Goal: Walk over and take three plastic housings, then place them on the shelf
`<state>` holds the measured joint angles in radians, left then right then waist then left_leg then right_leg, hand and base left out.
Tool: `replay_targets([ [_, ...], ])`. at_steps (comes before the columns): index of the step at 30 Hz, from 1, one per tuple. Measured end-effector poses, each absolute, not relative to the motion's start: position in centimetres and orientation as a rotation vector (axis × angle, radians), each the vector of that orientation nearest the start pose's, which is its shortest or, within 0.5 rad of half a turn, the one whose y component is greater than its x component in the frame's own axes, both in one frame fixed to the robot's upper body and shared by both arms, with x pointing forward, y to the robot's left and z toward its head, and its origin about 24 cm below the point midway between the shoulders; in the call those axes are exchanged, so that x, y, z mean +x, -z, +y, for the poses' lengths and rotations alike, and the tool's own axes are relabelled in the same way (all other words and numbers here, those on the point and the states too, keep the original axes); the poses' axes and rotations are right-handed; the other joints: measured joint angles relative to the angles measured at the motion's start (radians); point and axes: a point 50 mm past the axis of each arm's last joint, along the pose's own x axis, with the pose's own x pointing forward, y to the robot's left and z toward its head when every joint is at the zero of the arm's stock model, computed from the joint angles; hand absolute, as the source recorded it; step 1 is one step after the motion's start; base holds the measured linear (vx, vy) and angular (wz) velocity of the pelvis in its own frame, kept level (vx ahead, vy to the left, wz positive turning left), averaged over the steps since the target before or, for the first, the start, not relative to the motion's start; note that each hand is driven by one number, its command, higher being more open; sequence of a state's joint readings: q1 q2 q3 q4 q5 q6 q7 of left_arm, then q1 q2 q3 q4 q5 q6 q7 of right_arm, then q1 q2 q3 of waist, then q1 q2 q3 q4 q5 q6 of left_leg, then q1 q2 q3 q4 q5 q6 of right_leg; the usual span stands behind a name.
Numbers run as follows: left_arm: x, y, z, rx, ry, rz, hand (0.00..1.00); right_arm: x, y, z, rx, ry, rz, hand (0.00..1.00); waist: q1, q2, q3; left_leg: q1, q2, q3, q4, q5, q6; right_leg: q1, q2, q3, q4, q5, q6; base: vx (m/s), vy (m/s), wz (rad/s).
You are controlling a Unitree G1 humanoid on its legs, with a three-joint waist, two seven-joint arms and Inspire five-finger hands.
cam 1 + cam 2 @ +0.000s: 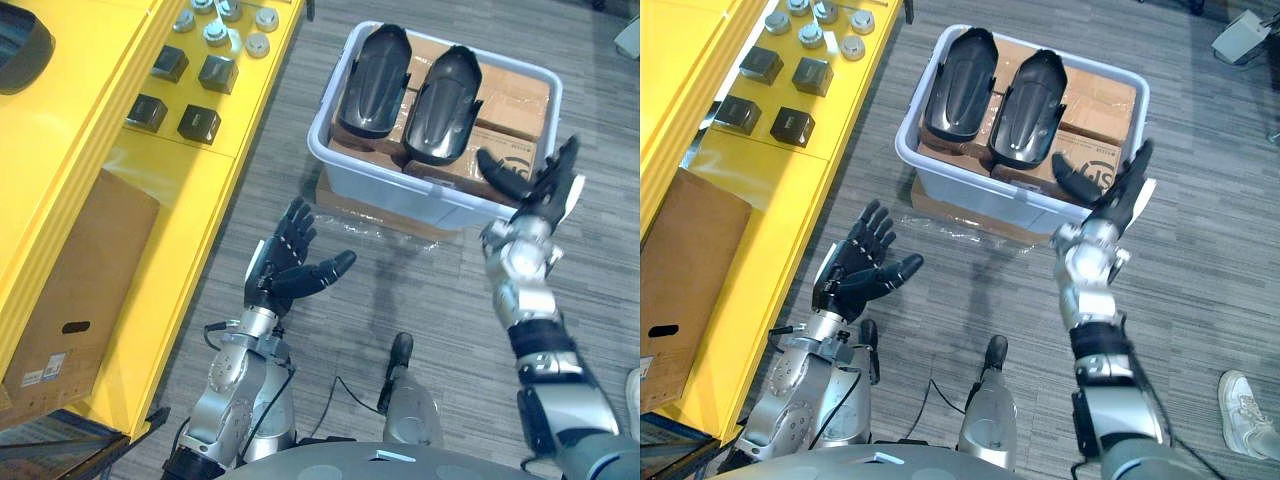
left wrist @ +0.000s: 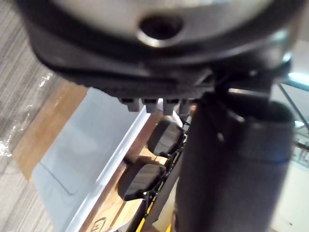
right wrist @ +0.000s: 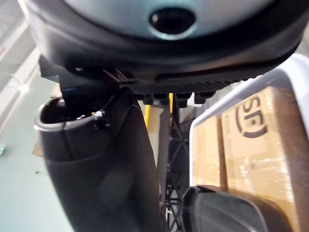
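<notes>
1. Two black plastic housings point(image 1: 372, 80) lie side by side in the grey bin point(image 1: 380, 190).
2. The right robot hand point(image 1: 540, 190), spread and empty, is at the bin's near rim — the left robot hand point(image 1: 282, 268), open and empty, hangs short of the bin.
3. Clear the rim first, then grip the nearer housing's edge.

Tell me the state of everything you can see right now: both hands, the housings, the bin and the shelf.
left hand, open, fingers spread, holding nothing, over the floor.
right hand, open, holding nothing, by the bin's near rim.
left housing, lying in the bin on cardboard boxes, untouched.
right housing, lying beside it, untouched.
bin, open-topped, on a cardboard box.
yellow shelf, carrying dark blocks.
</notes>
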<state>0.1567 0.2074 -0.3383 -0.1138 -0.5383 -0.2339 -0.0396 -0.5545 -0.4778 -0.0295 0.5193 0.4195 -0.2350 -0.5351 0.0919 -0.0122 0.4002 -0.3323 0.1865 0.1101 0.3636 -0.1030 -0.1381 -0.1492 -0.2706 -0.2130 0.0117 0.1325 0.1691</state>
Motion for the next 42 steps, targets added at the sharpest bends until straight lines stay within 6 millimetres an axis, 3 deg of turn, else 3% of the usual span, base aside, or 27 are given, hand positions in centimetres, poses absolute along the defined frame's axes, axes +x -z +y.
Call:
replay_targets([
  [5, 21.9, -3.6, 11.4, -0.405, 0.292, -0.054, 1.0, 35.6, -16.9, -29.7, 0.052, 0.661, -0.28, 1.0, 0.026, 0.018, 0.031, -0.035, 0.0, 0.004, 0.017, 0.001, 0.007, -0.039, 0.001, -0.001, 0.0, 0.034, -0.012, -0.03, 0.023, -0.08],
  [10, 22.6, -1.7, 10.9, -0.412, 0.268, 0.021, 1.0, 36.7, -19.4, -31.8, -0.045, 0.706, -0.209, 1.0, 0.054, 0.07, 0.067, -0.097, -0.003, -0.01, 0.076, -0.015, 0.026, -0.079, -0.001, -0.018, 0.0, 0.077, -0.023, -0.07, 0.057, -0.04],
  [13, 22.5, -0.7, 10.6, -0.419, 0.261, 0.065, 1.0, 36.6, -20.3, -33.7, -0.068, 0.779, -0.157, 1.0, 0.085, 0.098, 0.091, -0.125, -0.005, -0.022, 0.104, -0.029, 0.029, -0.088, -0.004, -0.045, 0.001, 0.079, -0.02, -0.09, 0.025, 0.03],
  [15, 22.6, 0.3, 10.3, -0.447, 0.248, 0.111, 1.0, 36.5, -22.0, -34.7, -0.098, 0.826, -0.148, 1.0, 0.101, 0.123, 0.104, -0.157, -0.011, -0.037, 0.119, -0.035, 0.027, -0.105, -0.006, -0.062, 0.001, 0.079, -0.02, -0.11, 0.019, 0.1],
  [19, 22.0, 1.9, 9.4, -0.483, 0.245, 0.181, 1.0, 35.9, -24.9, -36.1, -0.162, 0.873, -0.173, 1.0, 0.121, 0.162, 0.117, -0.189, -0.026, -0.05, 0.128, -0.022, 0.035, -0.13, -0.015, -0.077, 0.004, 0.081, -0.017, -0.05, 0.012, 0.03],
  [22, 21.5, 2.2, 8.6, -0.488, 0.27, 0.192, 1.0, 35.3, -26.0, -37.0, -0.172, 0.903, -0.19, 1.0, 0.126, 0.186, 0.118, -0.206, -0.03, -0.058, 0.138, -0.022, 0.037, -0.139, -0.018, -0.085, 0.005, 0.081, -0.016, -0.03, 0.011, 0.06],
  [28, 21.4, 2.4, 8.5, -0.495, 0.259, 0.178, 1.0, 35.4, -26.7, -36.8, -0.173, 0.909, -0.209, 1.0, 0.13, 0.187, 0.117, -0.226, -0.033, -0.06, 0.161, -0.029, 0.041, -0.155, -0.024, -0.086, 0.015, 0.081, -0.014, -0.01, 0.003, 0.0],
  [33, 21.5, 2.3, 8.7, -0.501, 0.248, 0.156, 1.0, 34.4, -27.7, -38.0, -0.189, 0.947, -0.231, 1.0, 0.148, 0.188, 0.116, -0.242, -0.035, -0.065, 0.184, -0.037, 0.044, -0.162, -0.027, -0.09, 0.026, 0.081, -0.014, -0.04, 0.009, 0.01],
  [42, 21.1, 2.5, 8.2, -0.502, 0.272, 0.159, 1.0, 34.7, -27.8, -37.7, -0.225, 0.909, -0.225, 1.0, 0.151, 0.197, 0.111, -0.248, -0.038, -0.067, 0.189, -0.037, 0.044, -0.17, -0.033, -0.099, 0.038, 0.077, -0.011, -0.03, -0.007, 0.0],
])
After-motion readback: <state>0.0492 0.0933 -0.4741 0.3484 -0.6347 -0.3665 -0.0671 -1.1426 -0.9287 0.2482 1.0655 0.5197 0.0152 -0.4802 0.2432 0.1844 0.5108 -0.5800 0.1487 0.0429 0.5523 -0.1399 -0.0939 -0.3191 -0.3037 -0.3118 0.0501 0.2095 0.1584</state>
